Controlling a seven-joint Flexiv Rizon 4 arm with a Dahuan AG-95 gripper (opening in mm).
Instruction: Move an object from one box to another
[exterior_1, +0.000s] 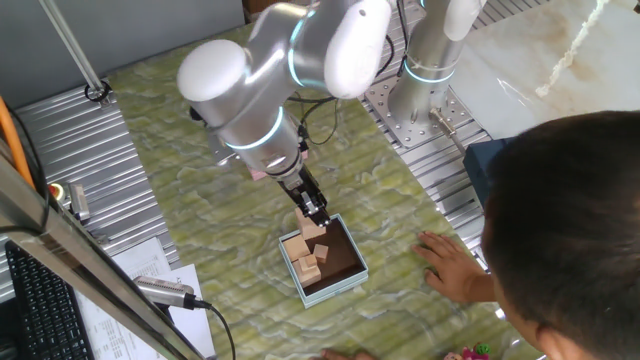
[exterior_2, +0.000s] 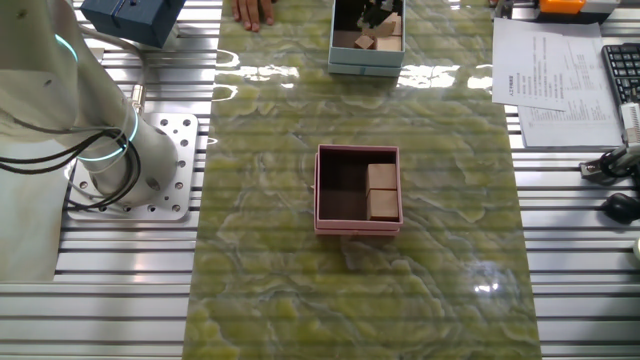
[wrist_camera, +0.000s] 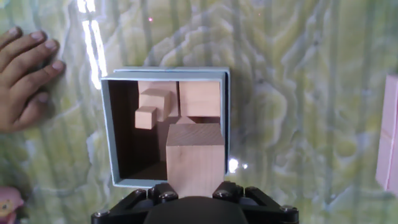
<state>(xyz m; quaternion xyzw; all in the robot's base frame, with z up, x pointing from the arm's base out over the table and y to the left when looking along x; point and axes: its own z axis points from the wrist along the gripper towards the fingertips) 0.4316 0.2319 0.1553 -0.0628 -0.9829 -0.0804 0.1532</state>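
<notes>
Bench (exterior_2: 270, 250) under marbled green cloth carries my pink box (exterior_2: 358, 189), two tan blocks inside, well apart from the light blue-green box (wrist_camera: 166, 130). My claw (wrist_camera: 194, 200) grips the pale wooden cube (wrist_camera: 194, 158) over that blue-green box, above several blocks (wrist_camera: 155, 107). A person's hand (wrist_camera: 25, 78) rests beside it.

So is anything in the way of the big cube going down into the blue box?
Partly. The wooden cube, held in the jaws, hangs over the light blue box. Several blocks already lie inside: smaller blocks and two larger ones at the far side. The dark floor nearer the cube looks free.
</notes>
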